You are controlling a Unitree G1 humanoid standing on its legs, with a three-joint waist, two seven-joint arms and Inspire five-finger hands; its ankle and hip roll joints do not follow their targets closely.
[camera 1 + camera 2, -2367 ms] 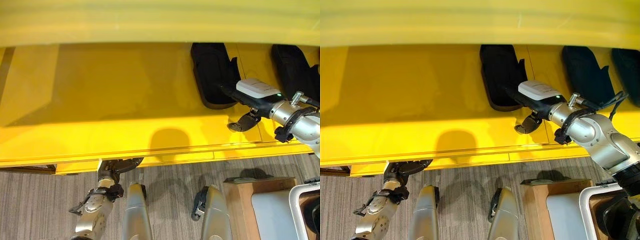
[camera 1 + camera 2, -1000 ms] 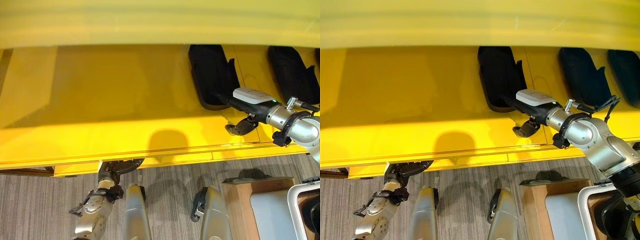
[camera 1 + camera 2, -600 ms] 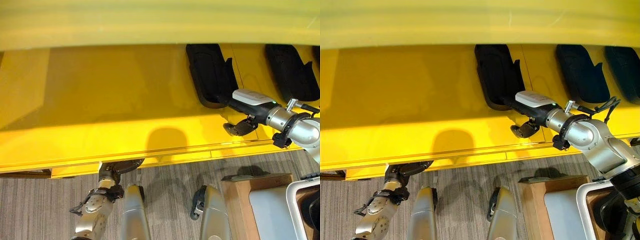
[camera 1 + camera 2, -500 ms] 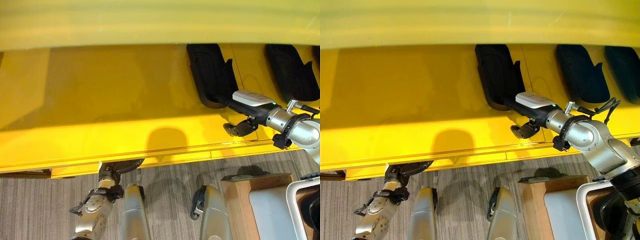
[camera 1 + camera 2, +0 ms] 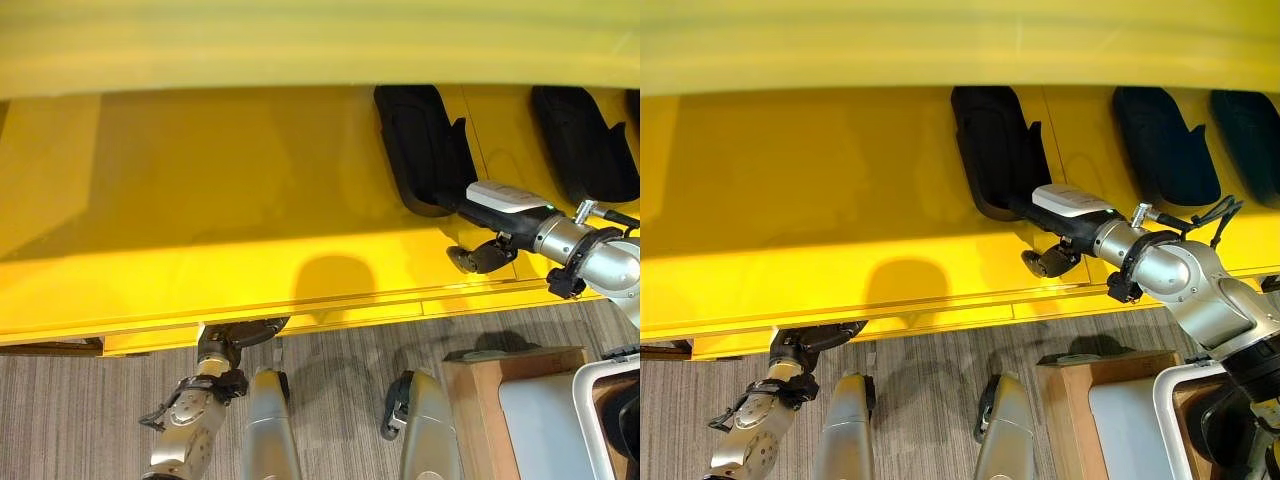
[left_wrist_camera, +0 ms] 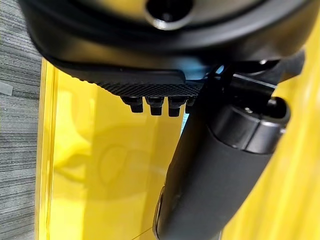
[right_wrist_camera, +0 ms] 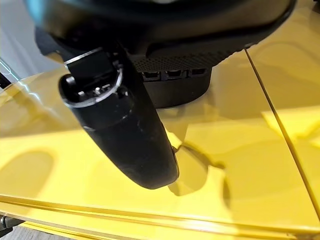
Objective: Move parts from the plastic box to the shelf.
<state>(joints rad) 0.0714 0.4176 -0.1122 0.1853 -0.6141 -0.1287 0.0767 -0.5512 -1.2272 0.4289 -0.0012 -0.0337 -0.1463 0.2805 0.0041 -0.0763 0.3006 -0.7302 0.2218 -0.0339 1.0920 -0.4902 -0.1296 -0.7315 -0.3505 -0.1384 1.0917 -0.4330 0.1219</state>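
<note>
Right hand [image 5: 478, 257] beside black part [image 5: 420, 150].

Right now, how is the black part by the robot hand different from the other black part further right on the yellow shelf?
The black part by the right robot hand has that hand at its near end; the other black part lies apart from it. The first lies further left on the yellow shelf, the other nearer the right end. Both are dark, long, rounded and flat on the shelf, pointing the same way.
</note>
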